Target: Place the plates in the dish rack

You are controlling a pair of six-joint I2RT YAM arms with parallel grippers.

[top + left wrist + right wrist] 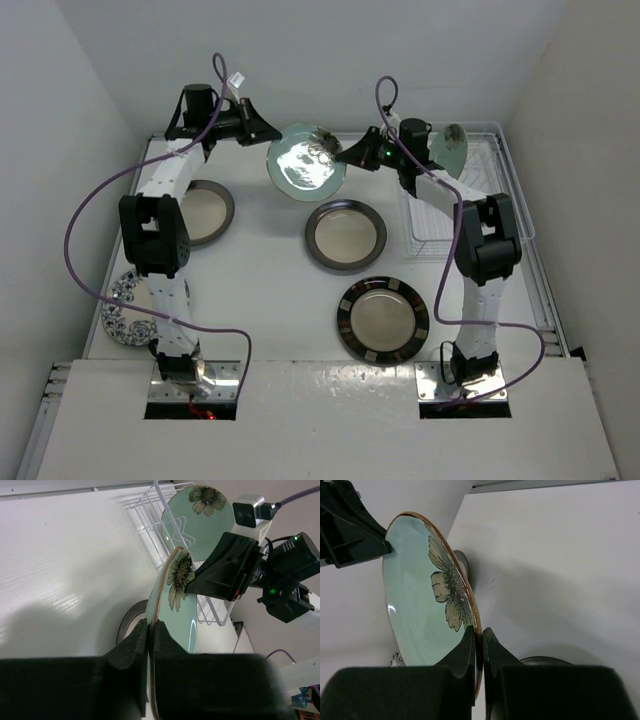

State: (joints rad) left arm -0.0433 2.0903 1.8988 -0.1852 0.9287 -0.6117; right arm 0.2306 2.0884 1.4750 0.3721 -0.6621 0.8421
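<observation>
A mint-green plate (303, 163) with a flower mark hangs in the air over the back middle of the table, gripped at both edges. My left gripper (271, 137) is shut on its left rim; in the left wrist view the fingers (150, 628) pinch the plate (176, 614). My right gripper (346, 152) is shut on its right rim; in the right wrist view the fingers (480, 636) pinch the plate (415, 592). A second mint-green plate (453, 147) stands upright in the dish rack (490, 205) at the back right; it also shows in the left wrist view (200, 522).
On the table lie a cream plate with a dark-grey rim (345, 236) in the middle, another (208, 212) partly under the left arm, a black-banded plate (383, 319) in front, and a blue-floral plate (132, 305) at the left edge. White walls enclose the table.
</observation>
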